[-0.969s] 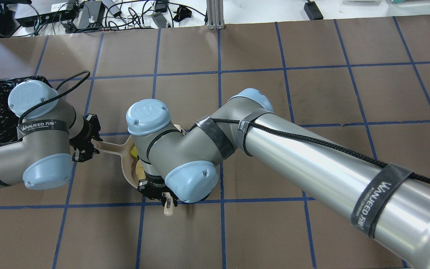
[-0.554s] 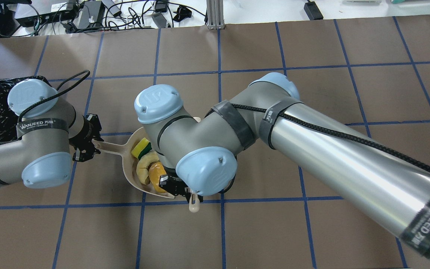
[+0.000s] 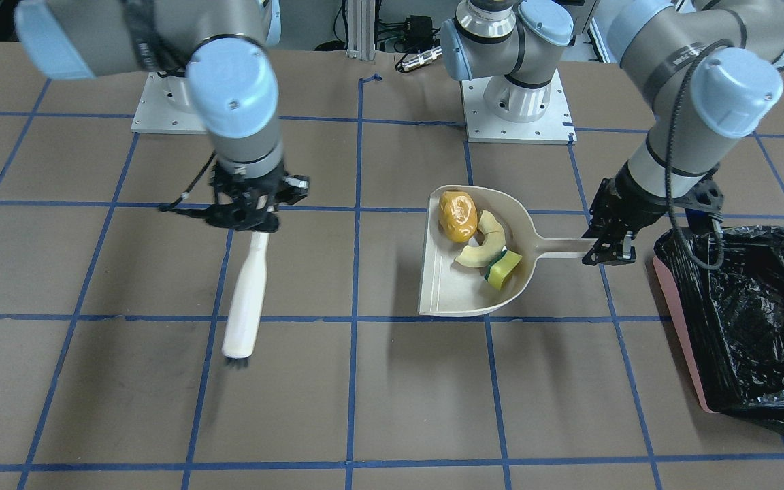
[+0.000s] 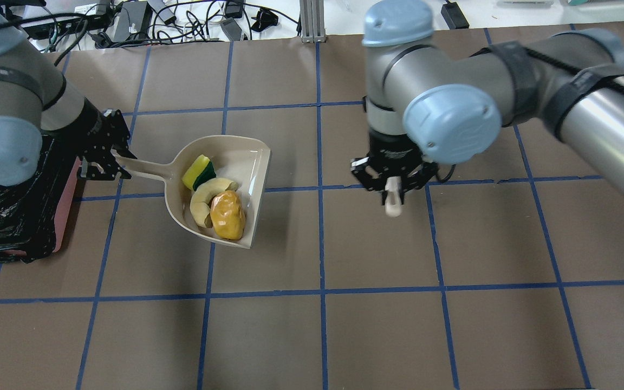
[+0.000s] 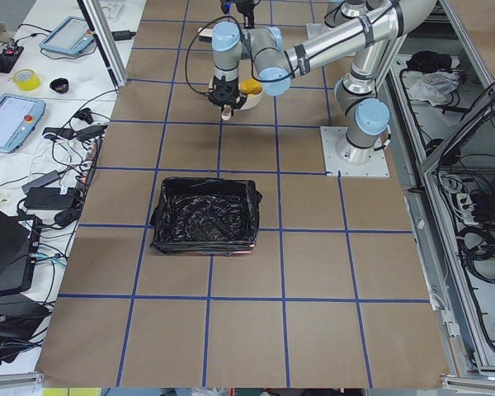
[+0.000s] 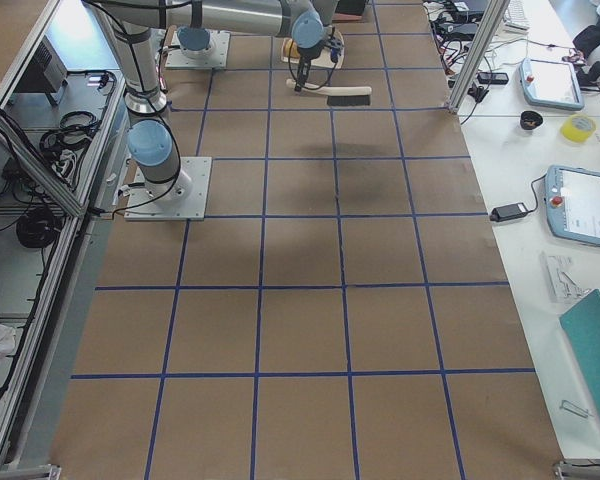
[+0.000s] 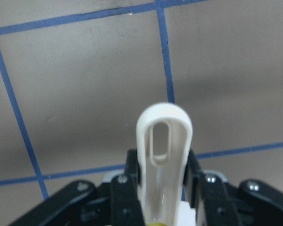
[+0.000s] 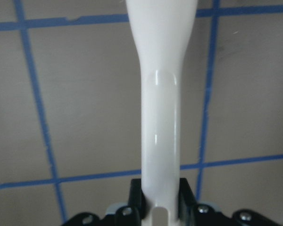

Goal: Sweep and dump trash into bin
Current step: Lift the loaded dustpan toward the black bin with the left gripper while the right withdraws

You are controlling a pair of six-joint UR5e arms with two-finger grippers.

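My left gripper point(image 4: 107, 161) is shut on the handle of the beige dustpan point(image 4: 239, 157), which sits between the arms. In the pan lie the trash: the yellow-orange potato lump point(image 4: 227, 215), the tan croissant point(image 4: 201, 201) and the yellow-green sponge point(image 4: 197, 171). The pink bin point(image 4: 64, 212) with its black bag stands just left of that gripper. My right gripper point(image 4: 393, 183) is shut on the white brush handle point(image 4: 393, 206), off to the pan's right. In the front view the brush point(image 3: 246, 299) hangs bristles down, well apart from the dustpan point(image 3: 446, 286) and bin point(image 3: 746, 306).
Brown table with a blue tape grid. Cables and electronics point(image 4: 128, 21) line the far edge beyond the table. The two arm bases point(image 3: 518, 102) stand on plates at the robot's side. The left arm's elbow is clear of the bin.
My right arm has swung away to the right with the brush, uncovering the pan. My left arm has raised the dustpan, with all three trash items still in it.
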